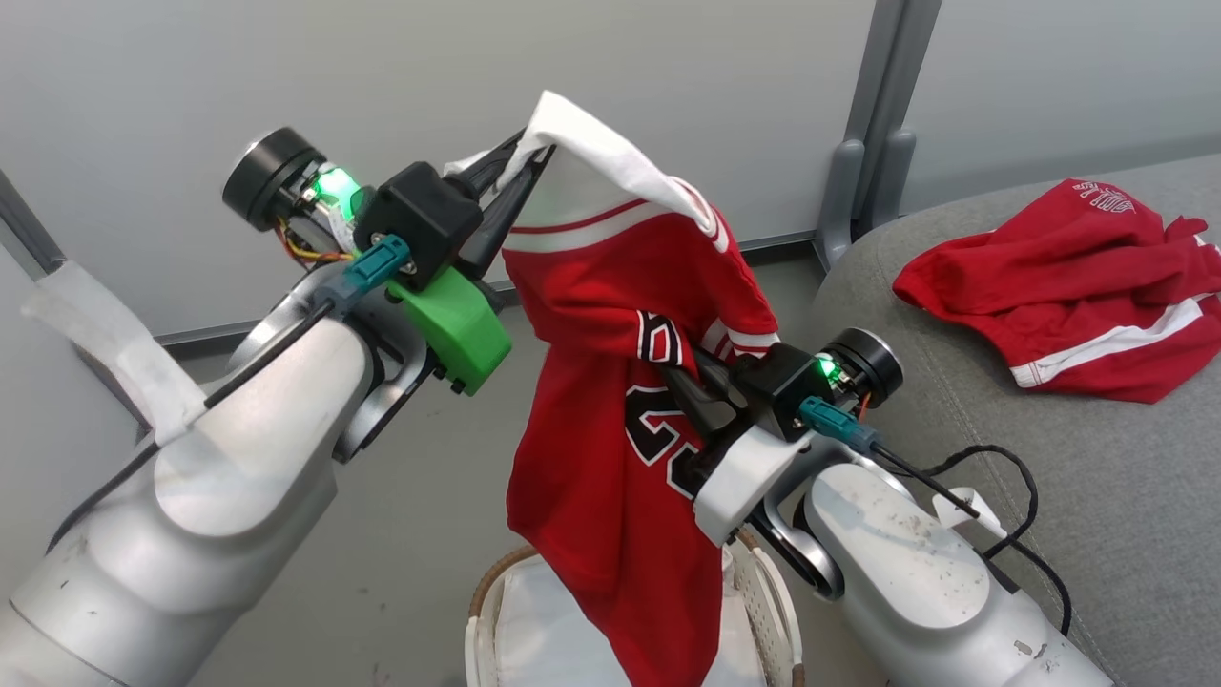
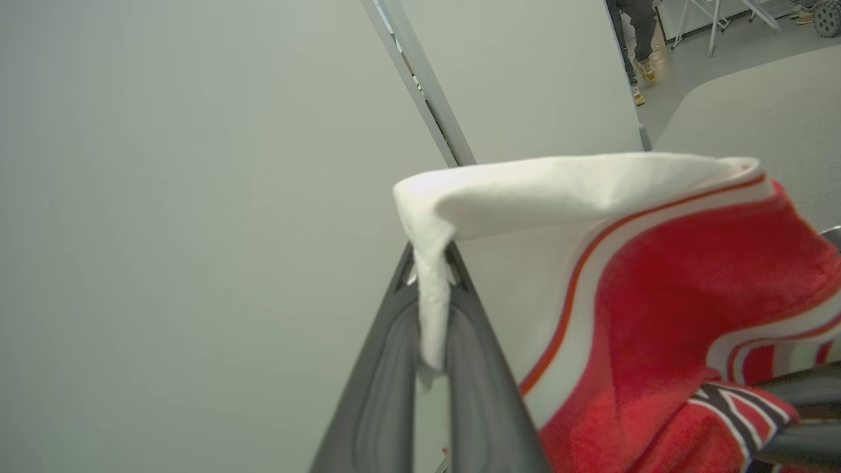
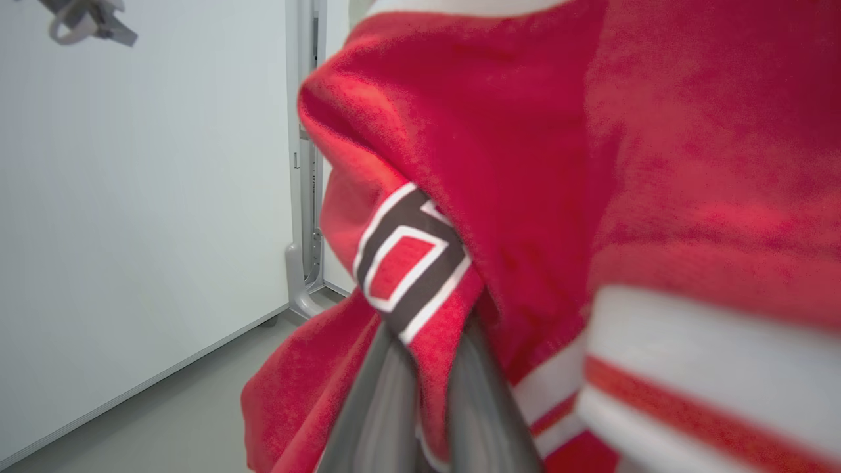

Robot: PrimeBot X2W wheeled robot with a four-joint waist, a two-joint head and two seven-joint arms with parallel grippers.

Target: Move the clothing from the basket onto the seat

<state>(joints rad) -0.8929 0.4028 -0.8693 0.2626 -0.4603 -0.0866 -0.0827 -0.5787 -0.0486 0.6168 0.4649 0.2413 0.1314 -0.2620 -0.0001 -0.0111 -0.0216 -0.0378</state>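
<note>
A red jersey [image 1: 610, 401] with white trim and black numbers hangs in the air above the basket [image 1: 763, 592]. My left gripper [image 1: 527, 162] is shut on its white edge [image 2: 430, 309] at the top. Lower down, my right gripper [image 1: 679, 367] is shut on a red fold with the number print [image 3: 420, 328]. The white perforated basket with its brown rim sits at the bottom of the head view, a plain white sheet [image 1: 563, 620] inside it. A second red garment [image 1: 1068, 286] with white stripes lies on the grey seat [image 1: 1126, 477] at the right.
Pale wall panels [image 1: 429, 95] with a grey post [image 1: 873, 124] stand behind. Grey floor [image 1: 410, 515] lies left of the basket. A black cable [image 1: 1011, 515] trails over the seat by my right arm. A person's legs [image 2: 634, 39] show far off in the left wrist view.
</note>
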